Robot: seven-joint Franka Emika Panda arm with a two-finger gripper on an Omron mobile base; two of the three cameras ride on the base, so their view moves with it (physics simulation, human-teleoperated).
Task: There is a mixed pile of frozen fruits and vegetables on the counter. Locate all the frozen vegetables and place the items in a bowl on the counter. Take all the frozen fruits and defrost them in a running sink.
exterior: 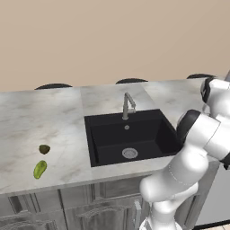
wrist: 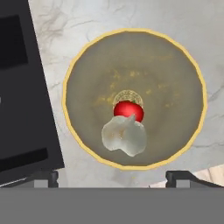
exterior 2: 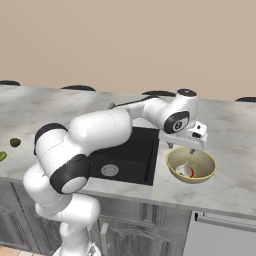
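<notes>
My gripper (wrist: 113, 177) hangs straight over the tan bowl (wrist: 66, 98), its fingertips (wrist: 43, 177) wide apart and open with nothing between them. Inside the bowl, a whitish garlic bulb (wrist: 124, 136) sits free against the red tomato (wrist: 129, 110). From the right base view the hand (exterior 2: 189, 150) hovers just above the bowl (exterior 2: 206, 172), which stands on the counter right of the black sink (exterior 2: 127, 150). Far left on the counter (exterior: 27, 117) are the dark olive lump (exterior: 44, 149) and the yellow-green oblong fruit (exterior: 40, 169).
A grey angular faucet (exterior: 128, 105) rises behind the sink basin (exterior: 128, 134), whose silver drain (exterior: 130, 153) is visible. Dark round stool tops (exterior: 53, 86) line the counter's far edge. Grey cabinets (exterior: 81, 206) run below, with a pale appliance front (exterior 2: 222, 235) under the bowl's side.
</notes>
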